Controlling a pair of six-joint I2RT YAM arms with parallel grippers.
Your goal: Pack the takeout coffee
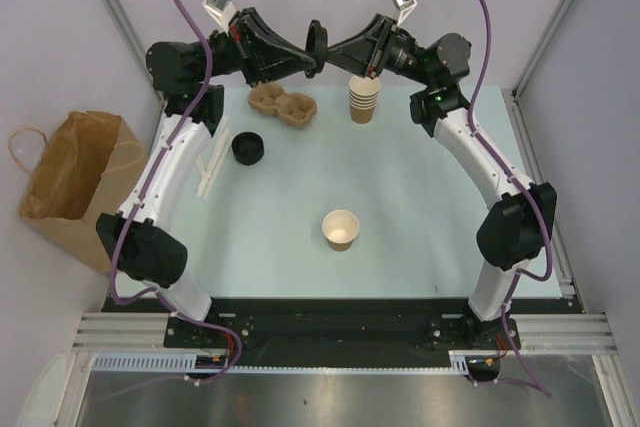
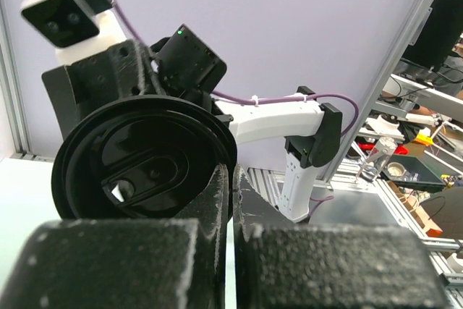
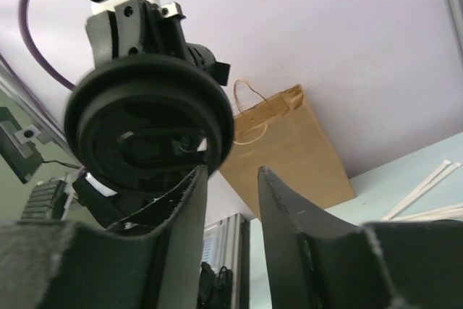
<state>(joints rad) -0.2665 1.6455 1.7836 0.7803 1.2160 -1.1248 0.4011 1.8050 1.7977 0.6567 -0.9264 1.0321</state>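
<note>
Both arms are at the lidding step, I judge: the left gripper [image 2: 233, 179] pinches the black lid [image 2: 145, 164] aloft, the right gripper [image 3: 233, 175] waits with jaws apart beside its rim, and next this lid must go level onto the lidless cup [image 1: 341, 229] in the middle of the table [image 1: 420, 207].

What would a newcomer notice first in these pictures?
The two arms meet, raised, over the far side of the table. There the left hand pinches a black lid by its rim, and the right hand is open just beside it. Below, a lone open paper cup stands upright in the middle of the table, and a brown paper bag stands off its left side.
</note>
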